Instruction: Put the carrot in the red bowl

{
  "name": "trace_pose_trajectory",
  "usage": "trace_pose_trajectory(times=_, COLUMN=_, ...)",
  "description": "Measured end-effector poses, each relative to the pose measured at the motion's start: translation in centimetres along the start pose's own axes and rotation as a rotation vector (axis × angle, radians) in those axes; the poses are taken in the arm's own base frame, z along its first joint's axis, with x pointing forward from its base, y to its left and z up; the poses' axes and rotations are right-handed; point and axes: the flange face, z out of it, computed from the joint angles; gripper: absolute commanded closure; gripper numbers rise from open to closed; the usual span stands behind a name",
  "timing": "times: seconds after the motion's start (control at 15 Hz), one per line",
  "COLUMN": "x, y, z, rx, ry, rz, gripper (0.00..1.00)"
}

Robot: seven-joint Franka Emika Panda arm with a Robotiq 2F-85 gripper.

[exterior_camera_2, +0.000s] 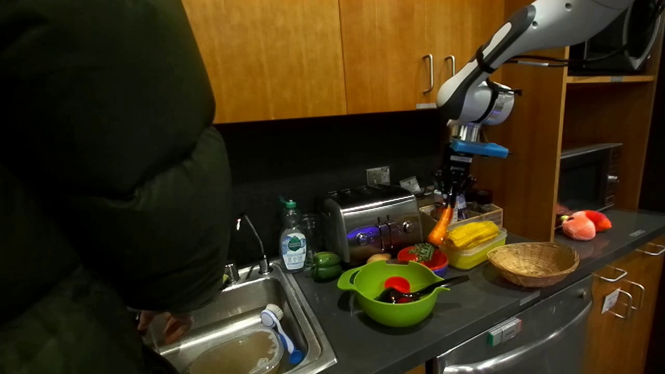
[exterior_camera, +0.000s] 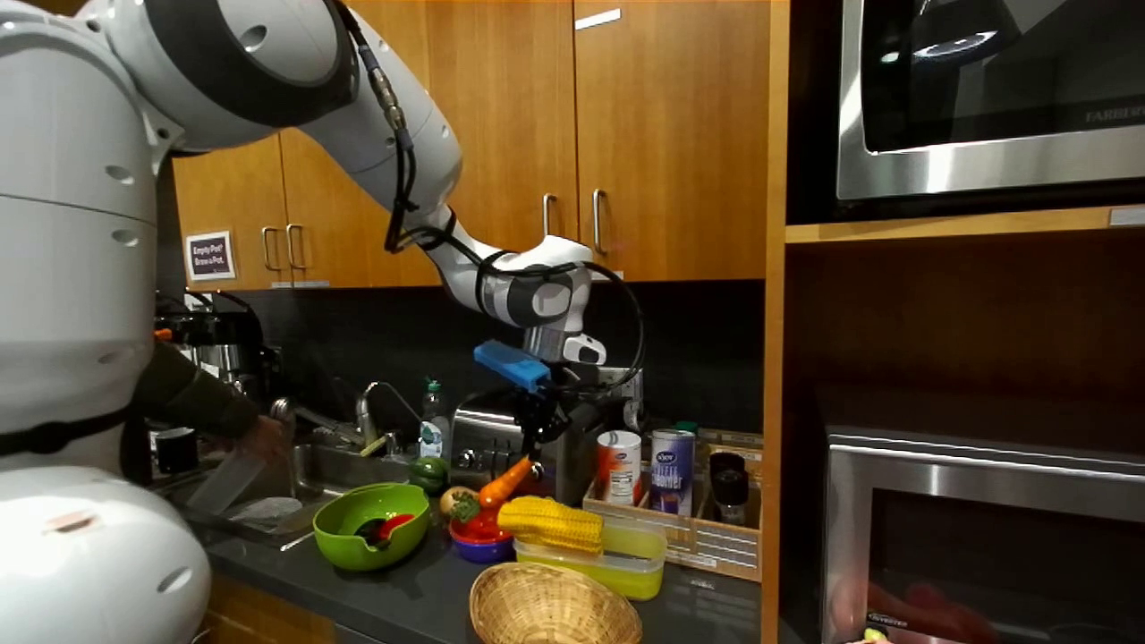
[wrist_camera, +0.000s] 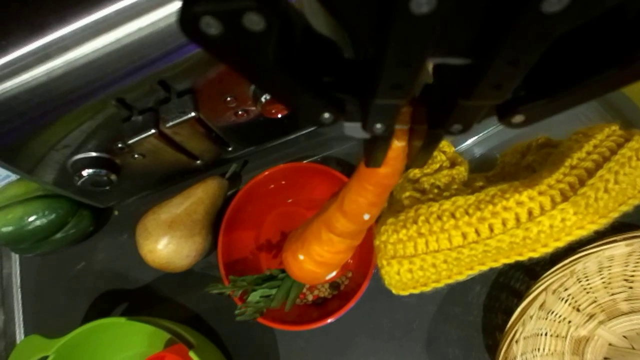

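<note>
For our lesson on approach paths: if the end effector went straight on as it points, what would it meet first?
The carrot in the end effector would probably touch the red bowl or the greens at its rim first; depth is unclear.

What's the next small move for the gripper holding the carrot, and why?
I'd probably lower the gripper slightly. It holds the carrot by its thin end; in the wrist view the thick end overlaps the red bowl, but in both exterior views that end seems to hang above the bowl rather than rest inside.
</note>
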Motion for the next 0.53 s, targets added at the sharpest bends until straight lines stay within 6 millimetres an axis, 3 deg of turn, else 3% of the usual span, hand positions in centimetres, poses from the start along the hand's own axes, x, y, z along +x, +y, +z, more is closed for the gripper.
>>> trace_pose_trajectory(times=0.53, x=-0.6, y=-1.2, z=0.9, rx=-0.019, ry=-0.017, rz=-0.037, gripper=0.96)
